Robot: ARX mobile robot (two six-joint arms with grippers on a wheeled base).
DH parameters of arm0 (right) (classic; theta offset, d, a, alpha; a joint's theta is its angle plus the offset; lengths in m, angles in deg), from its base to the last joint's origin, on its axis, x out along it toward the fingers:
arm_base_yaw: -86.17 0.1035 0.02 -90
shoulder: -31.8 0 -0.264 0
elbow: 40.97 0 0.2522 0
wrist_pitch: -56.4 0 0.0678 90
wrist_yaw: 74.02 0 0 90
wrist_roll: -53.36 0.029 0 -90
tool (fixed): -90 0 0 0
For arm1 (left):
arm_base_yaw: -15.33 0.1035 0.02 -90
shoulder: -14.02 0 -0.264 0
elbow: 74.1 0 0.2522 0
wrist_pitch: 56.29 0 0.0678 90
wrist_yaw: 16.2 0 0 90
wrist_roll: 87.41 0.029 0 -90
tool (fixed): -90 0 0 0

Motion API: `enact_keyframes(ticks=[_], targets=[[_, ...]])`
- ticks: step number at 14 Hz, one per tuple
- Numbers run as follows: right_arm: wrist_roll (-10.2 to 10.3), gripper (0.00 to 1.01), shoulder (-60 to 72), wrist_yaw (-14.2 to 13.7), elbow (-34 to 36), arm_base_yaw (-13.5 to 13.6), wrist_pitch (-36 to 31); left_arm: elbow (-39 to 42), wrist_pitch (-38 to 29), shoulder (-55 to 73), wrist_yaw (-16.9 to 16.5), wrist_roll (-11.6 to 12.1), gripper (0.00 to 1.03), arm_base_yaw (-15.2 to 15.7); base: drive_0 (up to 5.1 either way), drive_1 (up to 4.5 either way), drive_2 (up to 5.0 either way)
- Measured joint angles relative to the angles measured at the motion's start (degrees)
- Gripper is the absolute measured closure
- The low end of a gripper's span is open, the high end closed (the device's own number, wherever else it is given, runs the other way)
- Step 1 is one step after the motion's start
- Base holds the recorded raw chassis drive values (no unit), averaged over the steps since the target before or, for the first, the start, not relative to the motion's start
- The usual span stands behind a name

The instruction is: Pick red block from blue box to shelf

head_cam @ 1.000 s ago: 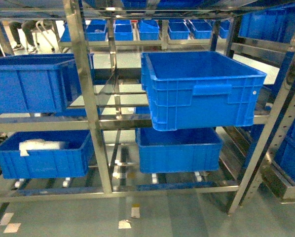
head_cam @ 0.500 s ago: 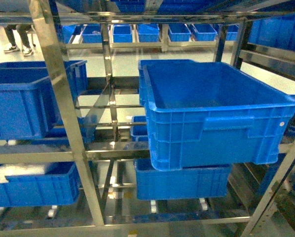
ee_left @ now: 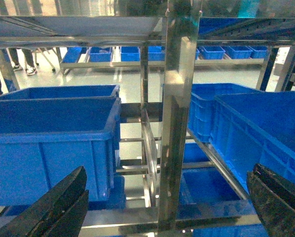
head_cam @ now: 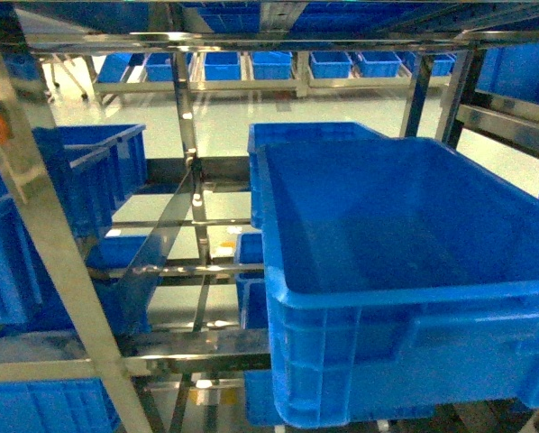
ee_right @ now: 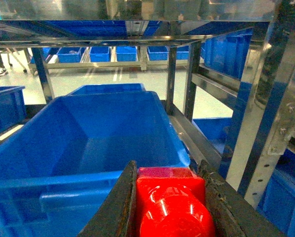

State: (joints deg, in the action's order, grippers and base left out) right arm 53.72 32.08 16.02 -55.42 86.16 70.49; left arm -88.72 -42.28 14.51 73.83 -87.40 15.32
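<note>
Right gripper [ee_right: 169, 207] fingers [ee_right: 120, 207] clenched on the red block [ee_right: 171, 205], one dark finger pressed to each side of it, round stud facing the wrist camera. Block held in the air just in front of and above the near rim of a big dark blue crate [ee_right: 88, 143], close to the crate's right front corner. Left gripper [ee_left: 162, 207] fingers [ee_left: 54, 207] spread wide apart, grasping nothing; one dark tip low left, the other low right in the left wrist view, with a square steel post [ee_left: 177, 123] of the shelf [ee_left: 78, 29] standing between them farther back. Another dark blue crate [ee_left: 54, 138] sits on the rails left of that post. Head view: the big crate [head_cam: 405, 289] fills the lower right, resting on the shelf's middle tier and overhanging the front rail [head_cam: 161, 347]; its inside looks bare, smooth floor and sloping walls. Second crate directly behind it, more on the tier below and at left. Neither gripper shows in the head view. Pale green floor [head_cam: 233, 104] beyond the shelf, with a far row of small blue bins [head_cam: 269, 65] on a low rack
</note>
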Motion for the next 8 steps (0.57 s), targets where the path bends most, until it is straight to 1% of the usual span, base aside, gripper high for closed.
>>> enact_keyframes(ticks=[8], targets=[[0.0, 0.73, 0.0, 0.0, 0.0, 0.0, -0.11, 0.0, -0.07, 0.0, 0.02, 0.0, 0.05, 0.0, 0.0, 4.19, -4.3]])
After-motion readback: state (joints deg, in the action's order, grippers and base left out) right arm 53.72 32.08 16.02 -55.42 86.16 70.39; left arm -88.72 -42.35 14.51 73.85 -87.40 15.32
